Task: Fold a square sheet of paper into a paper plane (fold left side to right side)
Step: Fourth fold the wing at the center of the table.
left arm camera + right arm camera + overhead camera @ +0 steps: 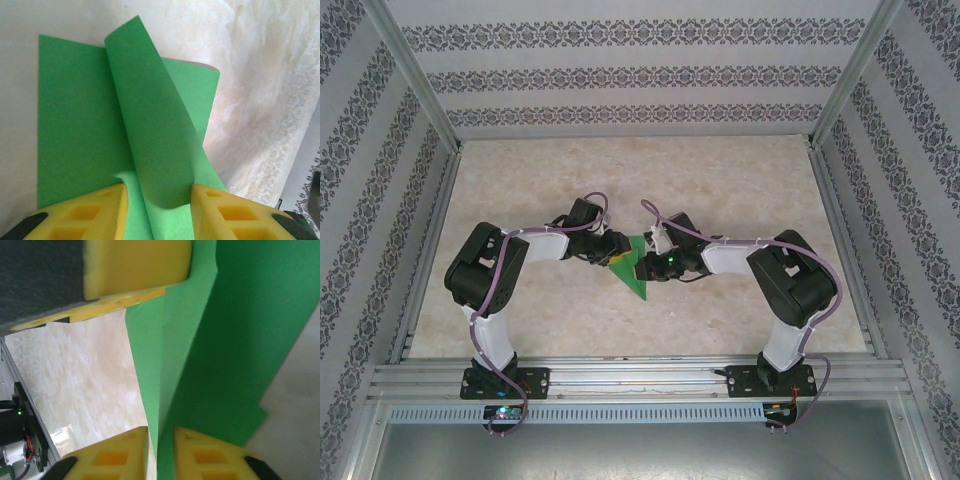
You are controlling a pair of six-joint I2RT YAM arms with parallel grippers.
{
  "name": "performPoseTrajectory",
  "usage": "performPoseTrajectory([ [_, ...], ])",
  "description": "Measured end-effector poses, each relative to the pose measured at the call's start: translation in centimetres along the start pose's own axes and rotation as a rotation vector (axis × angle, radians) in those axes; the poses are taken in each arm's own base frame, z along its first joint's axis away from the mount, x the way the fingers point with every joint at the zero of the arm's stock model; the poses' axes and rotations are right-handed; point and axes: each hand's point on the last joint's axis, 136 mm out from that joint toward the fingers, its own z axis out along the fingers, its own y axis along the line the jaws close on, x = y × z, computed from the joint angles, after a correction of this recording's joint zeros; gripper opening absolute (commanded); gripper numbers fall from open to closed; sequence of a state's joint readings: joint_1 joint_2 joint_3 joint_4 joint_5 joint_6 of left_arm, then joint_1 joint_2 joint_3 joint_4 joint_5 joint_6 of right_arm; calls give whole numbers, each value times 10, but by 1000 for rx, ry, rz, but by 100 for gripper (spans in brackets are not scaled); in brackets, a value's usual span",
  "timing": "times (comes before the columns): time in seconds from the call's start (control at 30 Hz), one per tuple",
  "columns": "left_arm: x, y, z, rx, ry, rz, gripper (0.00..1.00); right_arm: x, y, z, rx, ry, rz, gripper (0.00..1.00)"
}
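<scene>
- The green sheet of paper (632, 272) lay near the middle of the table (720, 190), a little toward the table's near edge, partly folded and showing as a pointed green wedge from above.
- In the left wrist view, part of the sheet (75, 125) rested flat on the table while a long flap curled up from it.
- The left tool (610, 258) sat at the sheet's left side. Its yellow fingers (95, 212) were partly open, with the raised flap running loosely between them (159, 192).
- The right tool (653, 262) sat at the sheet's right side. Its fingers were drawn to a narrow gap (161, 432) and opening around an upright fold of the sheet (240, 340).
- One yellow finger (135, 265) of the left tool reached the sheet's far side in the right wrist view.
</scene>
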State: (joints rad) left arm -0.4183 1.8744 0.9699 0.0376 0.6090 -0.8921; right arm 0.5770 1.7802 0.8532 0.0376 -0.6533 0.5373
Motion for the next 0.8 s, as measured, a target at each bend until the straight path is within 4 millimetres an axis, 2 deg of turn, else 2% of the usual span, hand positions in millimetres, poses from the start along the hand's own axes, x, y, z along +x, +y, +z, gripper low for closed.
performPoseTrajectory([
  [0.17,0,0,0,-1,1,-1,38,-13,9,-17,-21,-50,-3,41],
  [0.37,0,0,0,-1,1,0,38,-26,6,-32,-26,-96,9,42],
  [0.67,0,0,0,-1,1,0,38,-27,-2,-18,-27,-60,36,40],
  [0.8,0,0,0,-1,1,0,38,-26,-4,-10,-29,-44,47,36],
])
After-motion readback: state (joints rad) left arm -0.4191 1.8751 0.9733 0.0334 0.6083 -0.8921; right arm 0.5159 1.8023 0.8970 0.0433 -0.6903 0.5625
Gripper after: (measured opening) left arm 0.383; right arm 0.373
